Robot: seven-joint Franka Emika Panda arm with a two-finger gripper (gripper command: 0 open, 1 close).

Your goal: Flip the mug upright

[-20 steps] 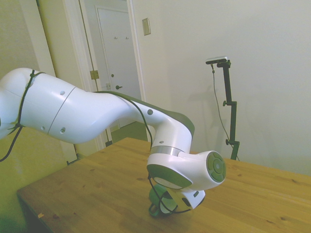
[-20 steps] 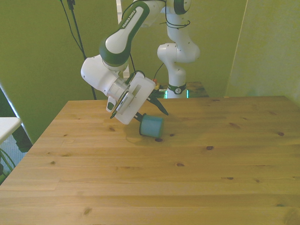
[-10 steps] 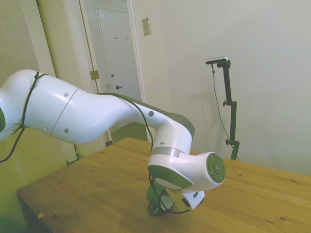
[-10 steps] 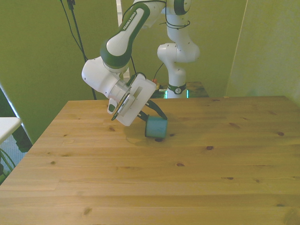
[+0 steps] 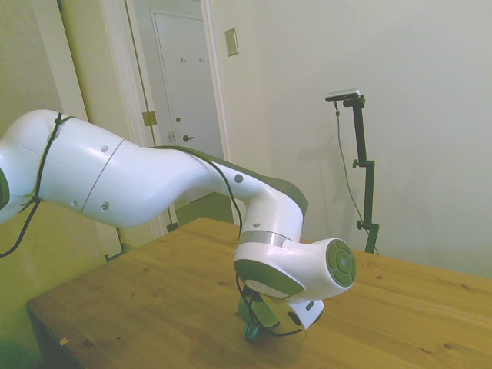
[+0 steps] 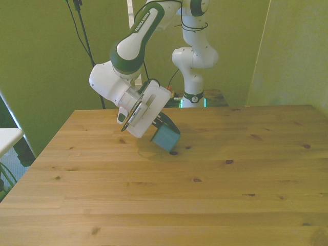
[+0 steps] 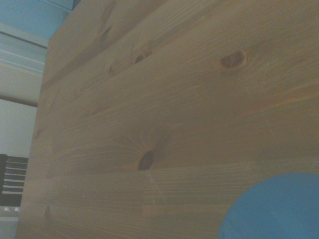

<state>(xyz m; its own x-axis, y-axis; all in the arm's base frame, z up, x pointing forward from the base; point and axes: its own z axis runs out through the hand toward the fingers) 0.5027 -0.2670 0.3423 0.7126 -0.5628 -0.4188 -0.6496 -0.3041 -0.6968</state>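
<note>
The teal mug [image 6: 166, 139] hangs tilted just above the table [image 6: 169, 205], its lowest corner close to the wood. In the front view its side and flat base show, and its opening is turned away from the camera. My gripper [image 6: 162, 128] is shut on the mug's upper part, with the dark fingers [image 6: 169, 121] partly hidden behind the white hand. In the side view only a sliver of the mug [image 5: 246, 310] peeks out under the wrist. The wrist view catches a blurred blue curve of the mug [image 7: 274, 206] over the wood.
The wooden table [image 5: 154, 300] stretches wide around the mug, with dark knots in the planks [image 6: 229, 162]. Its near edge runs along the side view's left [image 5: 54, 327]. A door [image 5: 184, 92] and wall stand behind.
The gripper has turned the mug: its side faced the front camera a second ago, and it now hangs rotated, corner down. It shifted slightly to the front view's right, then back.
</note>
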